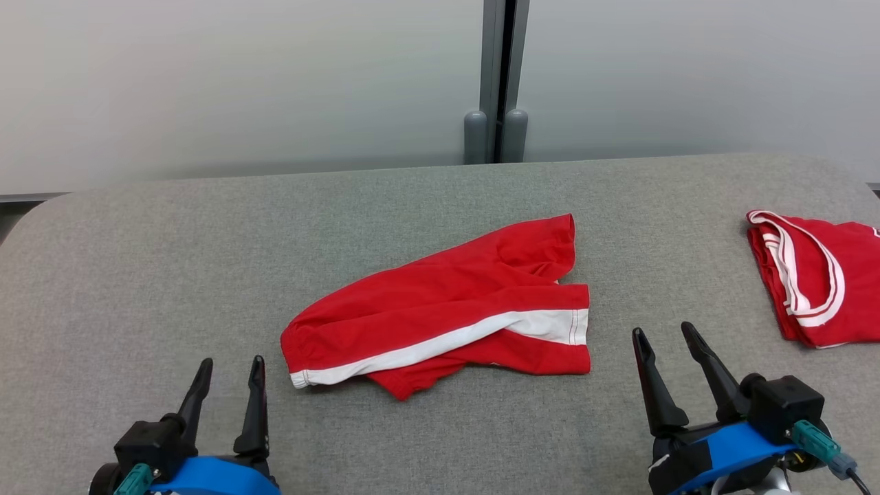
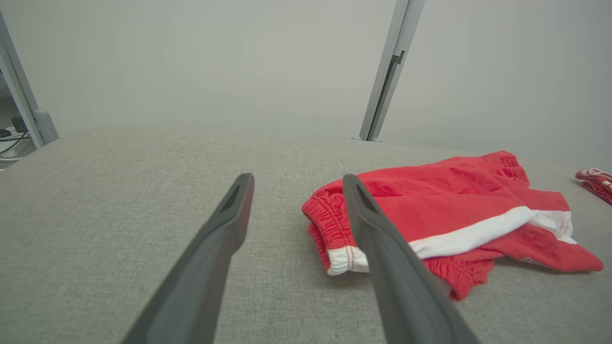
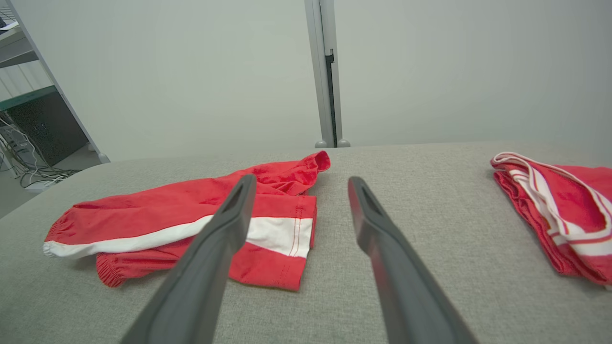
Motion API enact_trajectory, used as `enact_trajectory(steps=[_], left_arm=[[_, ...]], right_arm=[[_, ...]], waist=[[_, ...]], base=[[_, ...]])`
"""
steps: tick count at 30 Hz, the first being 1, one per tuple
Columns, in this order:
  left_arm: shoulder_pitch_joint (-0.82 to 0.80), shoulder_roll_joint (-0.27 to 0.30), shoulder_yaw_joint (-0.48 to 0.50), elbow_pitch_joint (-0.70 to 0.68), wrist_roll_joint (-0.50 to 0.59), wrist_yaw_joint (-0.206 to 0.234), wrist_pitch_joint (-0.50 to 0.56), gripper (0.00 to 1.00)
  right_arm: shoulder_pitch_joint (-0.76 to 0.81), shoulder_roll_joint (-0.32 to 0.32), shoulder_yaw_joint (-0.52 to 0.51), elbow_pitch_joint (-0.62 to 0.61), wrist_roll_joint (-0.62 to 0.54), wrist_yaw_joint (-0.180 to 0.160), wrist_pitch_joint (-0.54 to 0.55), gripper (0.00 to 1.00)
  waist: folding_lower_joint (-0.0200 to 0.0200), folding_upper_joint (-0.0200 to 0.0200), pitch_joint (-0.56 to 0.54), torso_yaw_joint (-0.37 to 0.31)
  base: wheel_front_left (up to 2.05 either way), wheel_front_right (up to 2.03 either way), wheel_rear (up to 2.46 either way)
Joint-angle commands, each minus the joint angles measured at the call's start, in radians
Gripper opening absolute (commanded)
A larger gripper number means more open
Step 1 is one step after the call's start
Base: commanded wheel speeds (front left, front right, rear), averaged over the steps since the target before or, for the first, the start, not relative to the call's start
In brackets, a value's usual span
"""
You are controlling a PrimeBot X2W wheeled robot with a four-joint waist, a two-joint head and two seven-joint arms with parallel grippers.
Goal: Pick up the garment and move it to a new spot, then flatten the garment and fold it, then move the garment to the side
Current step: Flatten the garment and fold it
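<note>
The red shorts (image 1: 447, 309) lie rumpled in the middle of the grey desk (image 1: 137, 275), one leg tucked under and partly hidden. Flattening, folding and setting aside all look undone. A folded red garment (image 1: 818, 275) is cut off at the right edge. The left hand (image 1: 232, 361) and right hand (image 1: 663, 330) gape wide and empty near the shorts' ends.

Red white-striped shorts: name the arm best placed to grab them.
Probably left: the left end effector sits beside the red white-striped shorts at their waistband; the right end effector is slightly farther off.
</note>
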Motion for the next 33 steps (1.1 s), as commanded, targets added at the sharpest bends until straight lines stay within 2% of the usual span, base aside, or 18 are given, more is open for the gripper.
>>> enact_trajectory(steps=[1,4,10,19,20,21,22,23,24,25,33], left_arm=[[-0.017,0.002,-0.003,0.003,-0.005,-0.004,0.002,1.0],[-0.025,-0.015,-0.02,0.018,-0.038,-0.019,0.035,1.0],[-0.078,-0.015,-0.076,0.085,-0.097,-0.043,0.137,1.0],[-0.163,-0.026,-0.093,0.22,-0.146,-0.035,0.206,1.0],[-0.171,-0.027,-0.093,0.231,-0.148,-0.034,0.21,0.89],[-0.179,-0.027,-0.091,0.241,-0.151,-0.031,0.214,0.68],[-0.187,-0.028,-0.091,0.252,-0.154,-0.031,0.219,0.39],[-0.193,-0.028,-0.091,0.26,-0.157,-0.03,0.22,0.31],[-0.199,-0.028,-0.092,0.266,-0.157,-0.031,0.22,0.19],[-0.205,-0.029,-0.093,0.271,-0.16,-0.032,0.218,0.0],[-0.232,-0.03,-0.122,0.295,-0.176,-0.045,0.194,0.0]], right_arm=[[-0.005,0.0,0.0,0.002,0.002,0.001,-0.004,1.0],[-0.011,0.0,0.004,0.001,0.002,0.001,-0.006,1.0],[-0.028,0.0,0.017,0.006,-0.001,0.001,-0.003,1.0],[-0.107,0.0,0.076,0.09,-0.002,0.001,0.022,1.0],[-0.119,0.0,0.082,0.105,0.0,0.001,0.031,1.0],[-0.132,0.0,0.091,0.119,0.001,0.001,0.037,1.0],[-0.146,0.0,0.099,0.133,0.005,0.001,0.044,1.0],[-0.158,0.0,0.106,0.149,0.009,0.0,0.053,1.0],[-0.173,0.0,0.113,0.164,0.012,0.001,0.059,1.0],[-0.187,0.0,0.118,0.181,0.019,0.001,0.069,1.0],[-0.303,0.0,0.135,0.348,0.09,0.001,0.183,1.0]], waist=[[0.0,0.0,0.001,0.0],[0.0,0.0,0.01,0.0],[0.0,0.0,0.031,-0.004],[0.0,0.0,0.061,-0.031],[0.0,0.0,0.064,-0.032],[0.0,0.0,0.068,-0.034],[0.0,0.0,0.071,-0.034],[0.0,0.0,0.074,-0.035],[0.0,0.0,0.078,-0.036],[0.0,0.0,0.082,-0.036],[0.0,0.0,0.1,-0.025]], base=[[0.0,0.0,0.0],[0.0,0.0,0.0],[0.0,0.0,0.0],[0.0,0.0,0.0],[0.0,0.0,0.0],[0.0,0.0,0.0],[0.0,0.0,0.0],[0.0,0.0,0.0],[0.0,0.0,0.0],[0.0,0.0,0.0],[0.0,0.0,0.0]])
